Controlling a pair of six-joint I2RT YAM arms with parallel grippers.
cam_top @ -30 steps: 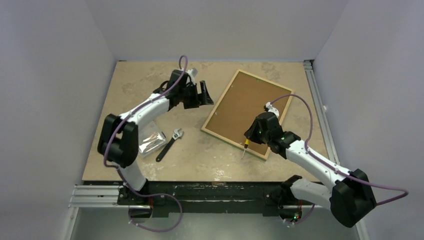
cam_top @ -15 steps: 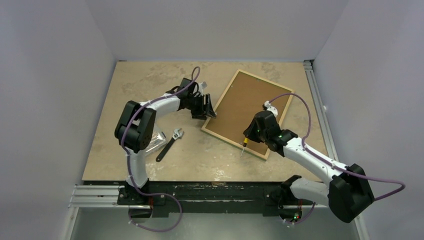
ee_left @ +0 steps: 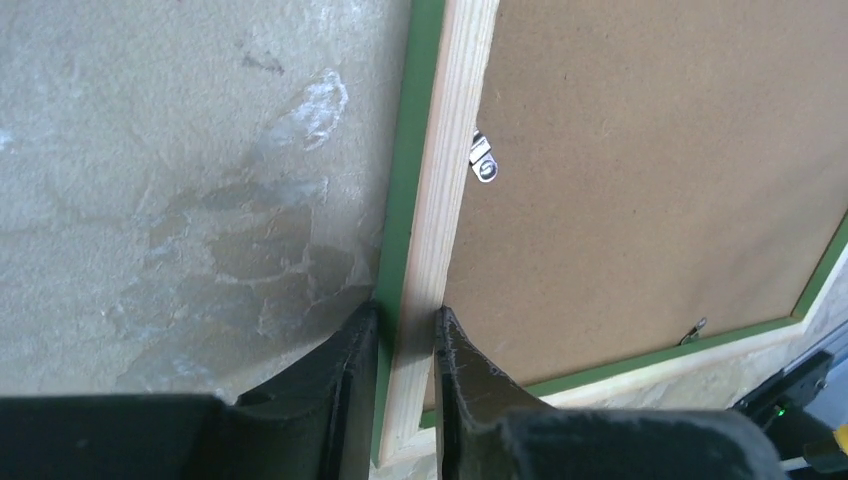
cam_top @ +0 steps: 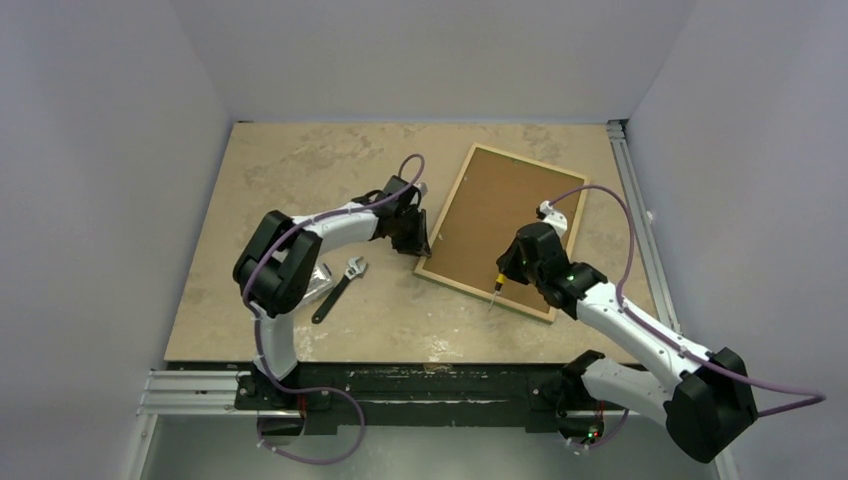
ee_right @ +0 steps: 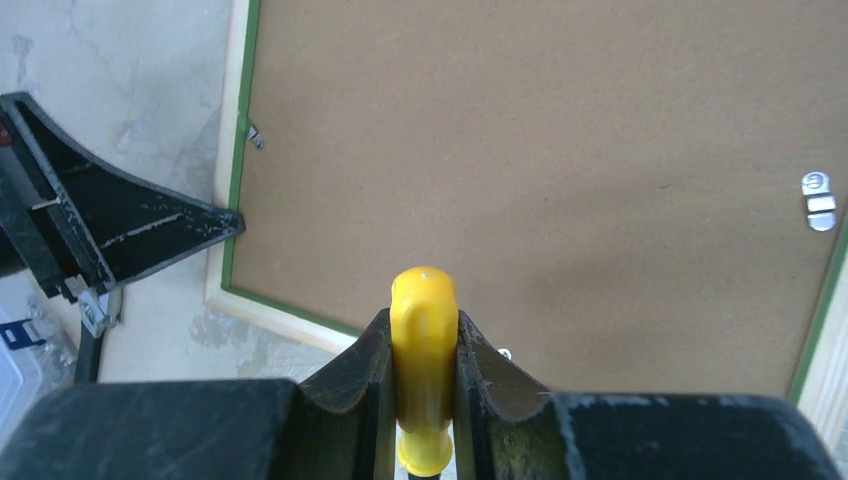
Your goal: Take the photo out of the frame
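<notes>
The frame (cam_top: pixel 450 203) lies face down on the table, pale wood edge and green moulding (ee_left: pixel 440 200) showing around the brown backing board (cam_top: pixel 505 225). The photo is hidden under that board. My left gripper (cam_top: pixel 424 243) is at the frame's left side near the near-left corner. In the left wrist view it (ee_left: pixel 405 315) is shut on the wooden rail, one finger outside and one on the board side. My right gripper (cam_top: pixel 500 280) hovers over the board's near part, shut on a yellow-handled screwdriver (ee_right: pixel 424 300) whose tip points at the near rail.
Small metal clips (ee_left: pixel 483 160) (ee_right: pixel 819 200) sit on the frame's edges over the backing board. A black wrench (cam_top: pixel 338 288) and a silver foil packet (cam_top: pixel 310 285) lie left of the frame. A metal rail (cam_top: pixel 630 200) runs along the table's right edge.
My left gripper came down and right to the frame's left rail and closed on it. The frame turned and slid slightly right. The right gripper shifted a little with the screwdriver.
</notes>
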